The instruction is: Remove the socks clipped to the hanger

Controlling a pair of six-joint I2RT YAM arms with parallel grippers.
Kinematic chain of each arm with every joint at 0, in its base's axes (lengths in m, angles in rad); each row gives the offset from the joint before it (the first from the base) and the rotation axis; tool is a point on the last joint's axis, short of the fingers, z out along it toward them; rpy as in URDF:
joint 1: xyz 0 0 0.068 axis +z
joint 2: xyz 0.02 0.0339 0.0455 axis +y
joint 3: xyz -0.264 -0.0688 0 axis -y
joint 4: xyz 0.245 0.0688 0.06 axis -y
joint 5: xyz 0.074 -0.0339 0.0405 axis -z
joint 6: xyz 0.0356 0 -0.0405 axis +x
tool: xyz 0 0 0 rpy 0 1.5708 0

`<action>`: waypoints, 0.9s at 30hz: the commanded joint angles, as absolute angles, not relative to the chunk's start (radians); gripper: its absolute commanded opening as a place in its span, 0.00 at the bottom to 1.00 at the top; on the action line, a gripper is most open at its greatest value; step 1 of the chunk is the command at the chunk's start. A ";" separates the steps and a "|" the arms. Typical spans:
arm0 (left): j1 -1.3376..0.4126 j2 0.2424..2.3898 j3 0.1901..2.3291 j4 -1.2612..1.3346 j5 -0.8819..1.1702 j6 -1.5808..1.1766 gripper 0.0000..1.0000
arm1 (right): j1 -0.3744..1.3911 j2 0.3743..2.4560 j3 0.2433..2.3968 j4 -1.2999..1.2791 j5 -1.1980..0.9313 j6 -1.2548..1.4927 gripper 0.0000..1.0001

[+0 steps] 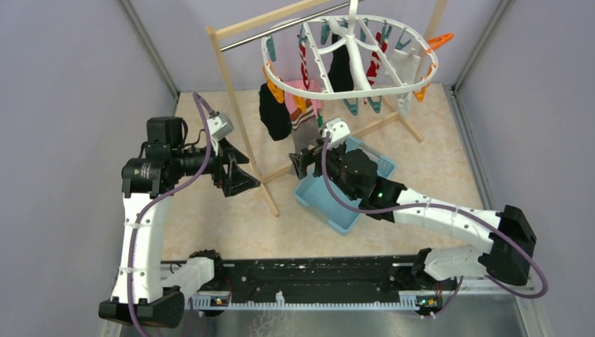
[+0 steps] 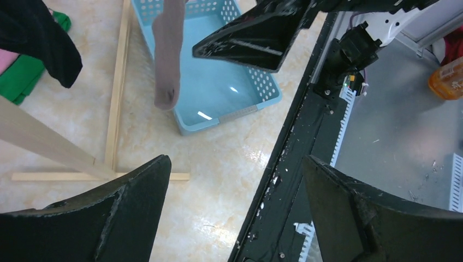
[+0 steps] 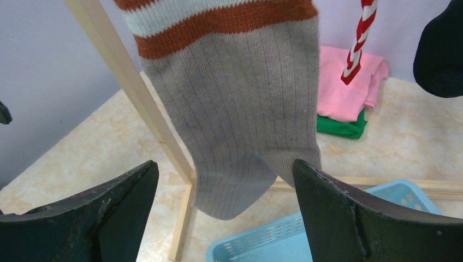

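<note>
The white oval hanger [image 1: 349,90] hangs from the rack's metal bar. Clipped to it are two black socks [image 1: 273,112], two red-and-white striped socks [image 1: 304,67], a white sock [image 1: 405,70] and a grey sock with a striped cuff [image 1: 303,133]. My right gripper [image 1: 302,165] is open right beside the lower part of the grey sock. In the right wrist view the grey sock [image 3: 240,109] hangs between and just beyond my open right gripper [image 3: 225,180], untouched. My left gripper [image 1: 247,172] is open and empty left of the rack, and in its wrist view [image 2: 235,185] it holds nothing.
A light blue basket [image 1: 374,172] sits under the right arm and shows in the left wrist view [image 2: 218,93]. The wooden rack's post [image 3: 131,82] and floor bars [image 2: 117,82] stand close by. Folded pink [image 3: 344,87] and green [image 3: 341,125] cloths lie at the back.
</note>
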State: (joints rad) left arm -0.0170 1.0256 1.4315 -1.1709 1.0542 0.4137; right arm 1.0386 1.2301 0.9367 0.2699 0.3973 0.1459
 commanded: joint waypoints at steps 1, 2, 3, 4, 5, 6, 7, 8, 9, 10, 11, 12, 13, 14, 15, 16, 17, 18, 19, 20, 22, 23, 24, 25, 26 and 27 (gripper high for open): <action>-0.070 1.019 1.404 -1.016 1.025 0.339 0.96 | 1.043 1.297 1.002 0.346 0.428 0.122 0.89; -0.079 1.025 1.399 -0.998 1.026 0.331 0.95 | 1.043 1.310 1.011 0.349 0.430 0.123 0.86; -0.086 1.031 1.395 -0.975 1.024 0.317 0.95 | 1.042 1.323 1.022 0.350 0.434 0.122 0.82; -0.092 1.035 1.392 -0.949 1.022 0.297 0.95 | 1.041 1.335 1.035 0.349 0.439 0.120 0.79; -0.100 1.039 1.393 -0.922 1.020 0.280 0.95 | 1.037 1.344 1.044 0.350 0.439 0.123 0.75; -0.109 1.045 1.395 -0.899 1.019 0.260 0.95 | 1.034 1.352 1.052 0.351 0.439 0.125 0.72; -0.119 1.053 1.404 -0.880 1.019 0.245 0.95 | 1.029 1.358 1.057 0.354 0.440 0.129 0.69; -0.133 1.060 1.412 -0.868 1.020 0.230 0.95 | 1.025 1.361 1.057 0.358 0.440 0.131 0.64; -0.147 1.071 1.423 -0.856 1.015 0.211 0.95 | 1.023 1.361 1.057 0.360 0.442 0.133 0.58; -0.163 1.082 1.433 -0.841 1.007 0.190 0.94 | 1.022 1.357 1.052 0.362 0.441 0.135 0.53; -0.181 1.092 1.444 -0.821 0.998 0.161 0.94 | 1.023 1.349 1.043 0.367 0.439 0.140 0.46; -0.195 1.105 1.455 -0.807 0.991 0.141 0.93 | 1.023 1.334 1.028 0.370 0.435 0.147 0.39; -0.211 1.117 1.464 -0.790 0.978 0.118 0.93 | 1.024 1.317 1.010 0.375 0.430 0.160 0.33; -0.226 1.134 1.474 -0.775 0.967 0.094 0.93 | 1.023 1.298 0.990 0.381 0.423 0.174 0.28; -0.244 1.149 1.485 -0.758 0.956 0.075 0.92 | 1.025 1.278 0.972 0.388 0.415 0.187 0.26; -0.259 1.162 1.496 -0.742 0.942 0.054 0.91 | 1.027 1.266 0.959 0.389 0.406 0.200 0.24; -0.270 1.176 1.504 -0.730 0.935 0.039 0.91 | 1.031 1.255 0.951 0.388 0.396 0.213 0.22; -0.281 1.185 1.511 -0.724 0.930 0.033 0.91 | 1.034 1.247 0.946 0.386 0.382 0.226 0.20; -0.287 1.192 1.515 -0.719 0.921 0.025 0.92 | 1.037 1.238 0.943 0.378 0.363 0.240 0.18; -0.288 1.194 1.511 -0.714 0.914 0.021 0.92 | 1.040 1.228 0.941 0.368 0.343 0.254 0.16; -0.288 1.193 1.495 -0.722 0.920 0.030 0.93 | 1.043 1.193 0.930 0.341 0.308 0.291 0.11; -0.289 1.189 1.481 -0.725 0.929 0.038 0.93 | 1.044 1.169 0.915 0.335 0.302 0.316 0.08; -0.291 1.184 1.466 -0.727 0.934 0.048 0.94 | 1.045 1.141 0.897 0.335 0.292 0.342 0.05; -0.293 1.178 1.454 -0.729 0.934 0.059 0.94 | 1.045 1.114 0.877 0.337 0.278 0.362 0.03; -0.296 1.172 1.446 -0.729 0.929 0.070 0.95 | 1.045 1.089 0.861 0.337 0.265 0.379 0.01; -0.296 1.168 1.444 -0.728 0.924 0.077 0.95 | 1.044 1.069 0.850 0.329 0.257 0.394 0.00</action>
State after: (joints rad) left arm -0.2863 1.1976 1.4635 -0.7605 0.9253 0.0620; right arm 1.0370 1.1690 0.8875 0.3199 0.3237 0.2958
